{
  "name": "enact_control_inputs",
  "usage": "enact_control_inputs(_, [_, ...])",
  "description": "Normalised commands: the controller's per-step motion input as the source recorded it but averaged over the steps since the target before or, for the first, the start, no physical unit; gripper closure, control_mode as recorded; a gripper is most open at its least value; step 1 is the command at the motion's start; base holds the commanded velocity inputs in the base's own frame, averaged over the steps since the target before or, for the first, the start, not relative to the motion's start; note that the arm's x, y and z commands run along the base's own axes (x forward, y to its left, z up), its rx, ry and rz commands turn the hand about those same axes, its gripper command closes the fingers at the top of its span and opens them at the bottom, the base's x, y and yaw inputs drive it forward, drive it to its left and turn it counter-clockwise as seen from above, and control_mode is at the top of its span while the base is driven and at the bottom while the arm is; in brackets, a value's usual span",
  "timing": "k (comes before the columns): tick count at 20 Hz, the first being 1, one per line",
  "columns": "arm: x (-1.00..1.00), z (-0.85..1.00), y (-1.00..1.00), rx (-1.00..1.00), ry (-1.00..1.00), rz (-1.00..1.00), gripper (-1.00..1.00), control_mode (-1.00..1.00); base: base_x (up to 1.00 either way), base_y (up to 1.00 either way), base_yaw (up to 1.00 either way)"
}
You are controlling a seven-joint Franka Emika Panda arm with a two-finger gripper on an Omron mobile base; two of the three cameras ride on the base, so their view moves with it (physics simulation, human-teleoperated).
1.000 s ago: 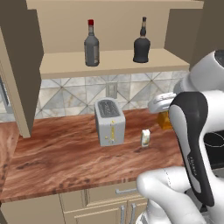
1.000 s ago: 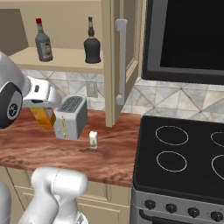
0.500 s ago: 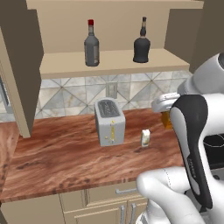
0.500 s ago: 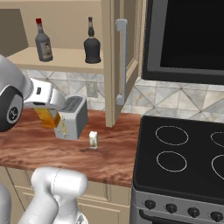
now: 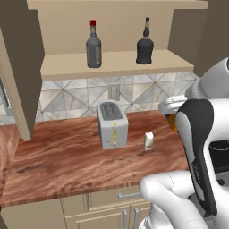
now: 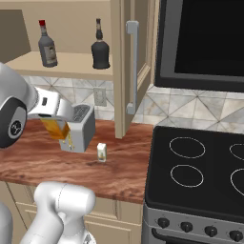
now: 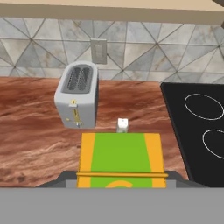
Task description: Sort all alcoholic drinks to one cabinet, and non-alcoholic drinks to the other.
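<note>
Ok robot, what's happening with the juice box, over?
Gripper shut on orange juice box, above counter. Small white carton on counter by toaster. Both bottles on shelf.

A grey toaster (image 7: 78, 98) stands on the wooden counter (image 7: 30, 131), ahead and left of the hand. An outlet (image 7: 98, 51) sits on the tiled wall (image 7: 175, 48) beyond it. A black stove (image 7: 199, 127) lies to the right.

Two bottles (image 5: 93, 44) (image 5: 145, 43), two cartons (image 7: 120, 159) (image 5: 149, 141), one toaster (image 5: 112, 124).
</note>
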Motion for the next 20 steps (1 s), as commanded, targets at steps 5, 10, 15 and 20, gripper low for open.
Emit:
enact_control_inputs(5, [-0.04,0.00,-0.04,0.00,0.00,-0.01,1.00,1.00,-0.08,-0.02,-0.01])
enact_control_inputs(10, [0.00,0.00,0.00,0.00,0.00,0.00,1.00,1.00,-0.31,-0.02,-0.01])
enact_control_inputs(15, [0.00,0.00,0.00,0.00,0.00,0.00,1.00,1.00,-0.44,-0.06,0.00])
enact_control_inputs(20, [0.00,0.00,0.00,0.00,0.00,0.00,1.00,1.00,-0.55,-0.02,0.00])
